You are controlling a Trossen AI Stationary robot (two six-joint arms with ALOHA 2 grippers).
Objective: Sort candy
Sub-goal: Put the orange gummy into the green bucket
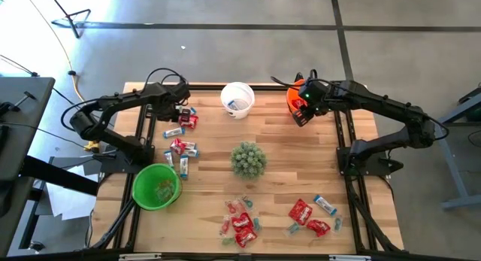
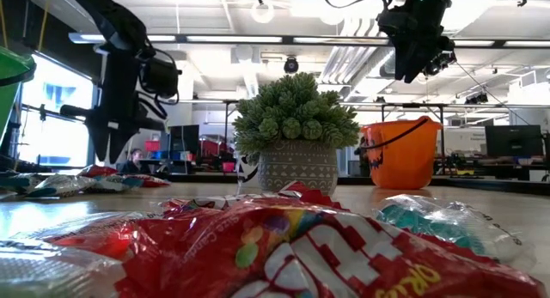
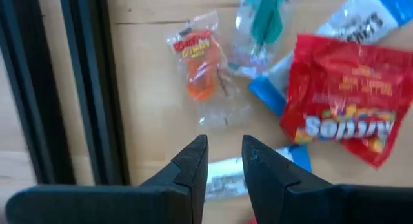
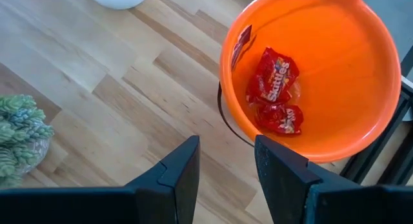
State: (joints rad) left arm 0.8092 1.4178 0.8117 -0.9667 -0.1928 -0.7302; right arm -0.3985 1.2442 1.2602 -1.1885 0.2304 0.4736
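Candy lies in loose groups on the wooden table: near the far left (image 1: 183, 122), at mid left (image 1: 180, 148) and along the near edge (image 1: 240, 220), (image 1: 312, 216). My left gripper (image 1: 179, 110) (image 3: 224, 161) hangs open over the far-left group, pointing down. Below it lie a clear wrapper with an orange piece (image 3: 197, 62), a red packet (image 3: 339, 104) and a white-and-blue wrapper (image 3: 226, 177); it touches none of them. My right gripper (image 1: 302, 114) (image 4: 226, 166) hangs open and empty beside the orange bucket (image 4: 310, 69), which holds red packets (image 4: 276, 88).
A white bucket (image 1: 237, 99) stands at the far middle and a green bucket (image 1: 156, 187) at the near left. A potted spiky green plant (image 1: 248, 159) sits mid-table. Dark frame rails (image 3: 77, 88) run along the table's left side, close to my left gripper.
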